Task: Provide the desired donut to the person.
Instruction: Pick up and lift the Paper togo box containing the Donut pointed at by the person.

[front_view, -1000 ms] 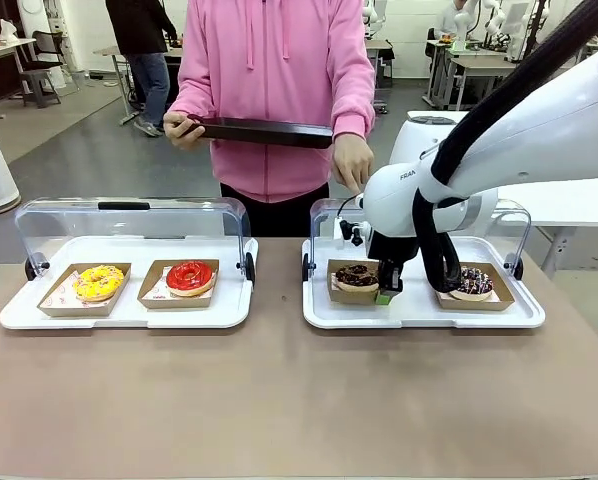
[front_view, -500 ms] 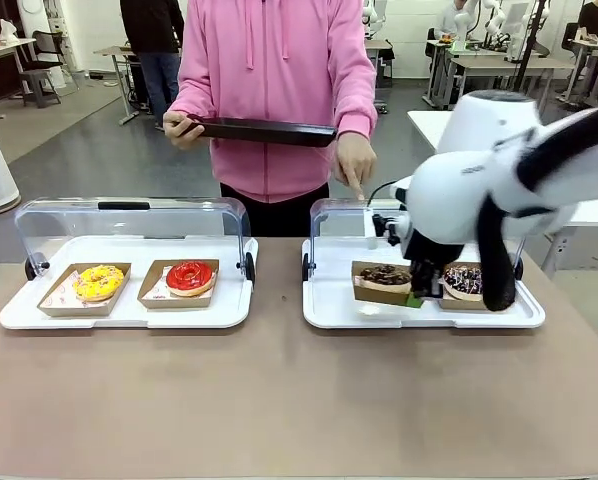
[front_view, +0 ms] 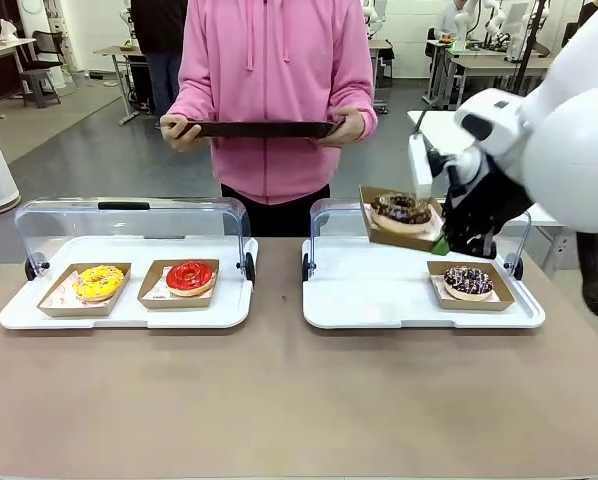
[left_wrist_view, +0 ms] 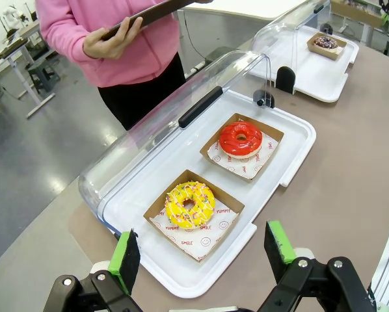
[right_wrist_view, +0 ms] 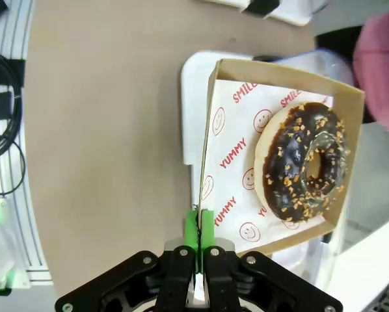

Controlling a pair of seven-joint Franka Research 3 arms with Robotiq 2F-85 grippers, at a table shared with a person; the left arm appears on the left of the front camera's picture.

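Observation:
A chocolate donut with nut crumbs [front_view: 402, 209] [right_wrist_view: 306, 162] lies in a brown cardboard tray [front_view: 383, 233] [right_wrist_view: 231, 188] that hangs tilted in the air above the right white tray [front_view: 369, 300]. My right gripper [front_view: 439, 243] [right_wrist_view: 200, 225] is shut on the cardboard tray's edge. The person [front_view: 271, 90] in a pink hoodie stands across the table and holds a dark flat tray [front_view: 264, 129] in both hands. My left gripper [left_wrist_view: 204, 252] hangs open short of the left white tray, nothing between its fingers.
A yellow donut [front_view: 99, 282] [left_wrist_view: 190, 203] and a red donut [front_view: 189, 276] [left_wrist_view: 241, 139] sit in cardboard trays on the left white tray. A chocolate sprinkled donut [front_view: 468, 281] stays on the right tray. Clear lids [front_view: 129, 218] stand open behind both trays.
My right gripper lifted the cardboard tray with the nut-crumb donut off the right tray and swung it up and right. The person's pointing hand went back to the dark tray.

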